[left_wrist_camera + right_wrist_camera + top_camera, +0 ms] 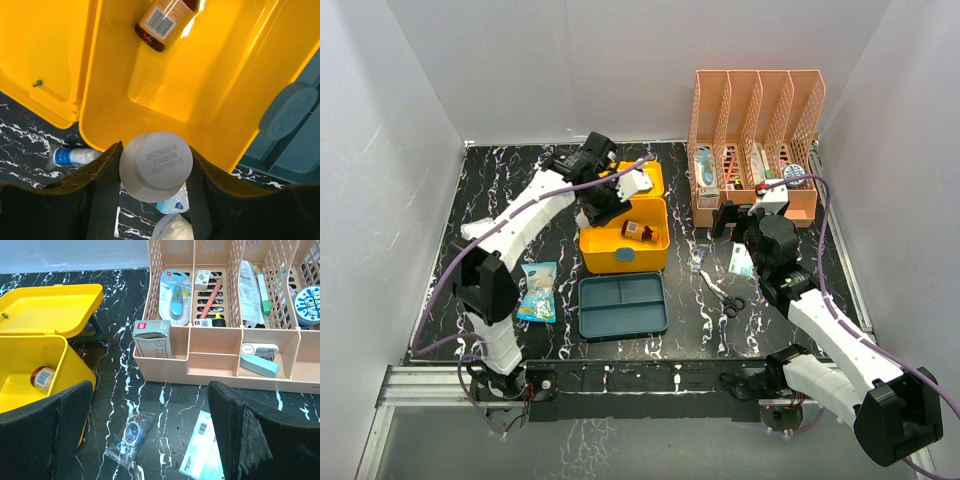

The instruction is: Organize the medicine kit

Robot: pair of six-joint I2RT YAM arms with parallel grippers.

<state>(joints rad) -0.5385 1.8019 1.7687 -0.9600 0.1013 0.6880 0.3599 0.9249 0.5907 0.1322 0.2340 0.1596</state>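
The medicine kit [625, 257] sits near the middle of the black, white-veined table [500, 200], a glossy yellow plastic box with rounded corners and its hinged lid thrown back toward the far edge. A brown glass bottle [640, 232] with a paper label lies inside on its side. The teal divided tray [623, 306] lies flat just in front of the box, toward the near edge.

The left gripper [155, 152] hangs over the box's left wall, its fingers closed on a white round bottle [156, 167] — date digits are stamped on its smooth end. The right gripper [150, 440] has its padded fingers spread wide, holding nothing, above a small clear bag [131, 437]. A peach mesh rack [755, 110] stands at the far right corner.
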